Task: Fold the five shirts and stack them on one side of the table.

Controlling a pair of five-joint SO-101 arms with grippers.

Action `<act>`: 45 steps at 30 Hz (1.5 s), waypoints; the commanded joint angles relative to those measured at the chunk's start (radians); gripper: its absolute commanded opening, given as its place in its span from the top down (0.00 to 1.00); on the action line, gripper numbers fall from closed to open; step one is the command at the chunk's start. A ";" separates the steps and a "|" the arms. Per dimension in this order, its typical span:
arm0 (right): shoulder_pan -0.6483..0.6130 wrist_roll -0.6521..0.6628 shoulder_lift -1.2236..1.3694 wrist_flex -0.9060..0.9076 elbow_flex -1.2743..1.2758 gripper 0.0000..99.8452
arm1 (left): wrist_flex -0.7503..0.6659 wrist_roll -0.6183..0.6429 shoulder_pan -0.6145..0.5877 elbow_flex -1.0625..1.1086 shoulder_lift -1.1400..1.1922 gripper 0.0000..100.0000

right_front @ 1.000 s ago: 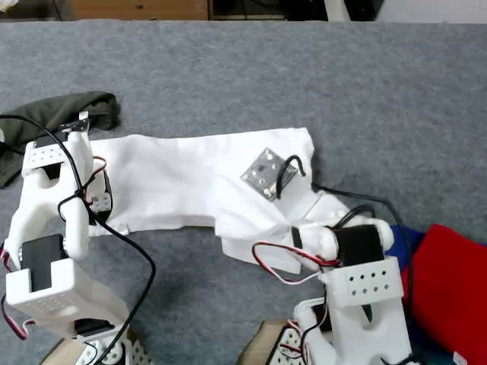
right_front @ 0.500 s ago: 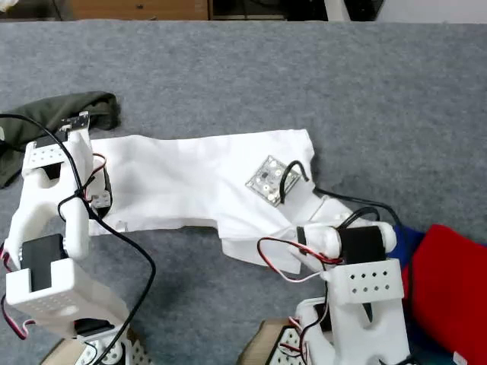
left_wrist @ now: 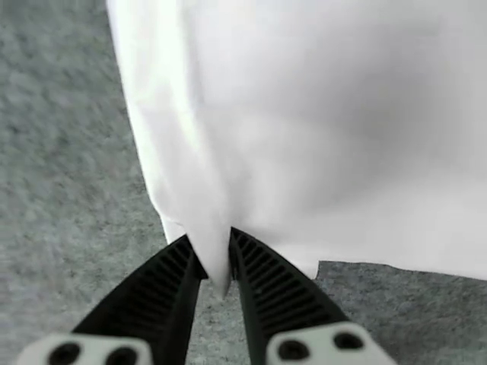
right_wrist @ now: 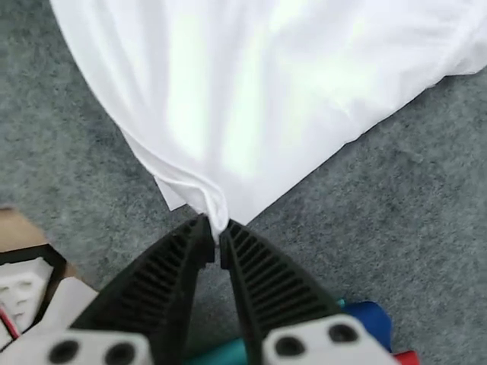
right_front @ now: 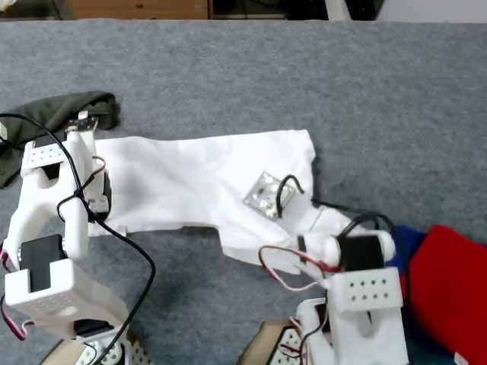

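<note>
The white shirt (right_front: 190,179) lies spread and creased across the centre of the high view on the grey table (right_front: 228,68). The left gripper (left_wrist: 217,262) pinches its left edge; the right gripper (right_wrist: 218,232) pinches its lower-right fold.

I can read no text, number or sign anywhere. The white shirt (right_front: 205,179) shows plain cloth, and any marks on the small board (right_front: 264,194) at the right arm's wrist are too small to make out.

Your high view looks down over the worktop (right_front: 365,84); both wrist views hang close above its white shirt (right_front: 190,175).
</note>
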 commanded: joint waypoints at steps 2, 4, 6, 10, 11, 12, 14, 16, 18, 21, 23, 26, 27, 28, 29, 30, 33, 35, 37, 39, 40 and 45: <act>-0.027 0.020 -0.081 -0.017 -0.002 0.94 | 0.066 -0.034 -0.009 -0.046 -0.013 0.91; -0.024 0.032 -0.097 -0.015 -0.002 0.90 | 0.098 -0.018 -0.025 -0.089 -0.013 0.84; -0.024 0.032 -0.108 -0.015 -0.002 0.86 | 0.120 0.023 -0.058 -0.144 -0.013 0.80; -0.028 0.035 -0.131 -0.015 -0.002 0.80 | 0.222 0.038 -0.100 -0.290 -0.013 0.80; -0.028 0.035 -0.140 -0.015 -0.005 0.79 | 0.253 0.038 -0.106 -0.330 -0.013 0.80; -0.028 0.035 -0.151 -0.015 -0.012 0.78 | 0.287 0.038 -0.112 -0.373 -0.013 0.80; -0.028 0.031 -0.168 -0.023 -0.033 0.77 | 0.344 0.046 -0.118 -0.460 -0.013 0.80; -0.028 0.026 -0.163 -0.077 -0.039 0.81 | 0.368 0.114 -0.109 -0.532 -0.004 0.80; -0.028 0.002 -0.130 -0.189 -0.027 0.90 | 0.339 0.224 -0.075 -0.562 0.001 0.81; -0.030 -0.061 -0.007 -0.362 -0.033 0.99 | 0.267 0.365 0.012 -0.563 0.031 0.90; -0.030 -0.109 0.116 -0.463 -0.064 0.97 | 0.210 0.428 0.058 -0.559 0.076 0.99; -0.030 -0.178 0.317 -0.585 -0.143 0.99 | 0.146 0.537 0.084 -0.565 0.174 0.97; -0.030 -0.206 0.384 -0.618 -0.179 1.00 | 0.118 0.575 0.084 -0.568 0.209 0.98; -0.031 -0.232 0.450 -0.654 -0.211 1.00 | 0.100 0.601 0.084 -0.575 0.245 0.98; -0.031 -0.261 0.519 -0.689 -0.242 1.00 | 0.083 0.621 0.084 -0.580 0.280 0.98; -0.031 -0.292 0.587 -0.730 -0.271 1.00 | 0.074 0.634 0.086 -0.589 0.311 0.98; -0.030 -0.359 0.796 -0.855 -0.343 1.00 | 0.069 0.641 0.091 -0.629 0.400 0.98; -0.030 -0.385 0.937 -0.930 -0.389 1.00 | 0.069 0.646 0.084 -0.651 0.446 0.98; -0.030 -0.420 1.079 -0.990 -0.455 1.00 | 0.072 0.597 0.080 -0.663 0.475 0.98; -0.024 -0.430 1.199 -0.964 -0.553 1.00 | 0.068 0.526 0.071 -0.666 0.484 0.98; -0.021 -0.430 1.248 -0.931 -0.610 1.00 | 0.068 0.506 0.066 -0.666 0.489 0.98; 0.068 -0.430 1.423 -0.801 -0.823 1.00 | 0.068 0.480 0.008 -0.643 0.489 0.98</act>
